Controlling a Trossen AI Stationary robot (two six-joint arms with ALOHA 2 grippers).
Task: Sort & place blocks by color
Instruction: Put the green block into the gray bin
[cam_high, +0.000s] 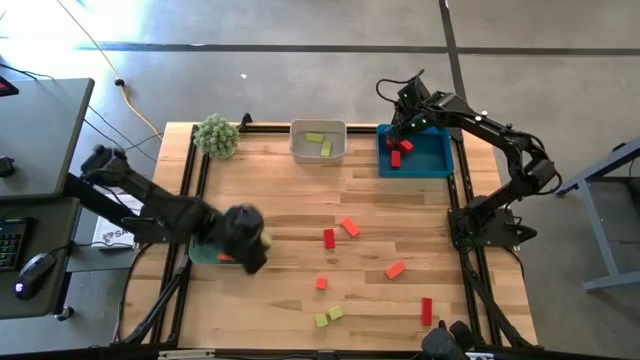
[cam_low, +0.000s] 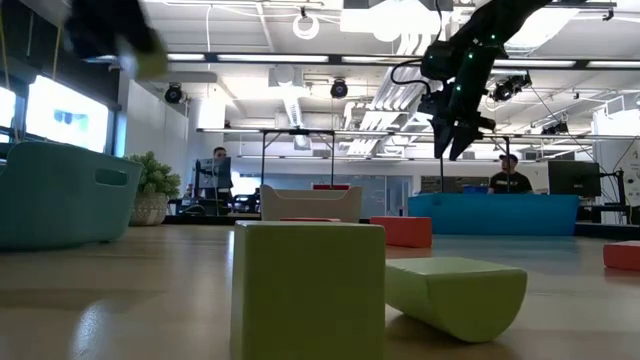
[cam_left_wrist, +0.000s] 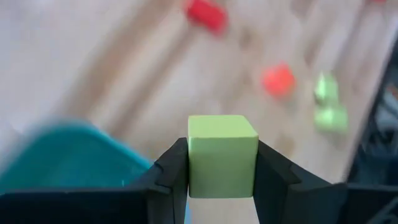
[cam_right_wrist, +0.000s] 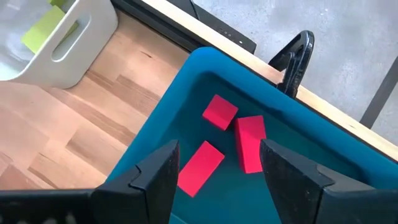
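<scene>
My left gripper (cam_high: 258, 242) is over the table's left side, above a teal bin (cam_high: 203, 252), shut on a yellow-green cube (cam_left_wrist: 222, 155). My right gripper (cam_right_wrist: 214, 165) hangs open above the blue tray (cam_high: 432, 158) at the far right, touching nothing; three red blocks (cam_right_wrist: 219, 112) lie flat on the tray's floor. A white bin (cam_high: 318, 152) at the far edge holds two yellow-green blocks (cam_high: 315, 138). Loose on the table lie a red block (cam_high: 329, 238), orange blocks (cam_high: 349, 227) (cam_high: 395, 269) (cam_high: 321, 283), two yellow-green blocks (cam_high: 328, 316) and a dark red block (cam_high: 427, 311). My left gripper pinches the yellow-green cube by two opposite side faces (cam_left_wrist: 193, 158), one finger on each side. The cube is lifted clear of the table and sits square between the fingers, its top face (cam_left_wrist: 221, 126) showing in the wrist view.
A fuzzy green plant (cam_high: 217, 135) stands at the far left corner. The teal bin (cam_low: 60, 195) sits by the left edge. Black frame rails (cam_high: 458, 215) run along the table's sides. Bare wood lies between the bins and the loose blocks.
</scene>
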